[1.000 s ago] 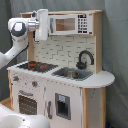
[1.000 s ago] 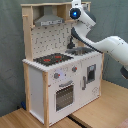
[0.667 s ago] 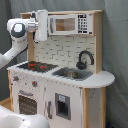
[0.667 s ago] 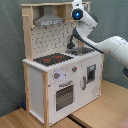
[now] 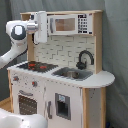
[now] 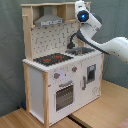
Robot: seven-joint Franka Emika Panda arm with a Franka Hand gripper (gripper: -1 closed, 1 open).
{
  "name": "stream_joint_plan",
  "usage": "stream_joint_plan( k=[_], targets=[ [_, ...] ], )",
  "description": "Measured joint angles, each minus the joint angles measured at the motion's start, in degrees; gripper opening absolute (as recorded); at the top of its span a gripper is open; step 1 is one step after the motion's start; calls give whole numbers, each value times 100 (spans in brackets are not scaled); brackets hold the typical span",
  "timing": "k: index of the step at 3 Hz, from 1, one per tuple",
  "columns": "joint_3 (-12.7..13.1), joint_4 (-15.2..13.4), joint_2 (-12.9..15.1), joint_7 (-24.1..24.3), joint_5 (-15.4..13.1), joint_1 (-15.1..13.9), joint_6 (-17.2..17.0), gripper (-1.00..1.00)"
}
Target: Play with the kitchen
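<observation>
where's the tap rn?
The tap stands behind the sink, on the first exterior view's right of the hob, under the microwave; in the second exterior view the arm partly hides it.

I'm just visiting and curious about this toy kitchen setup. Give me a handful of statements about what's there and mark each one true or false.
1. The hob has red rings on a black top. True.
2. The tap over the sink is white. False: the tap is black.
3. The robot arm is reaching up to the top part of the kitchen, near the microwave. True.
4. The oven door hangs wide open. False: it sits shut against the front.
5. A pot stands on the hob. False: nothing stands on it.
</observation>
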Motion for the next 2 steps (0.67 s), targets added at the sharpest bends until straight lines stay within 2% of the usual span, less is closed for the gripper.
stream_joint_plan(
  k=[2],
  targets=[
    [-179,-688,-1,-240,0,560,694,-100]
  ],
)
